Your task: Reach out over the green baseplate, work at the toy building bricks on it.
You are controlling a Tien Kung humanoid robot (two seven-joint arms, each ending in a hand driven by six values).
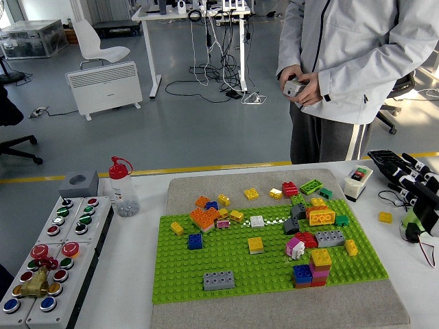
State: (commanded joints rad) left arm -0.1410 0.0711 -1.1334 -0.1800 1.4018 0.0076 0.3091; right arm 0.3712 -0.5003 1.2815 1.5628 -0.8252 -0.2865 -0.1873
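Head view shows the studded green plastic baseplate (226, 264) lying flat on a grey felt mat (274, 312). Small glossy toy building bricks (312, 236) stand scattered over its far and right parts; a grey rectangular brick (219, 279) sits near its front edge. Right of the baseplate, the black-and-white right hand (408, 175) hovers with straight, released fingers, holding nothing. Behind the baseplate a person's hands (305, 88) grip a small grey device (293, 87).
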